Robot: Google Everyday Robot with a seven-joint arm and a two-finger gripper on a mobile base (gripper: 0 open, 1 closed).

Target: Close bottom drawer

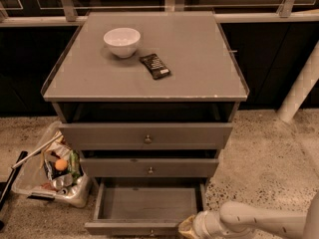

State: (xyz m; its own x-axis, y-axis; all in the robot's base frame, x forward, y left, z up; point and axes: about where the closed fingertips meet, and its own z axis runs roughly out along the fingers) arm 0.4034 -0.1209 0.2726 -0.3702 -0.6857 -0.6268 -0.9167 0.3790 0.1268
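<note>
Currently bottom drawer (149, 204) pulled out, lowest on cabinet (199, 63). End effector (188, 227) at drawer front's right corner; released or clenched, cannot tell. Best: contact front nearer knob (152, 231), push straight inward, avoid skewing.

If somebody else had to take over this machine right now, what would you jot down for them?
The hand sits low, by the right front corner of the bottom drawer; contact unclear.
The drawer is pulled out, with an empty tray. The two above look shut.
Done: hand in place by the front.
Left: push the drawer fully in.
</note>
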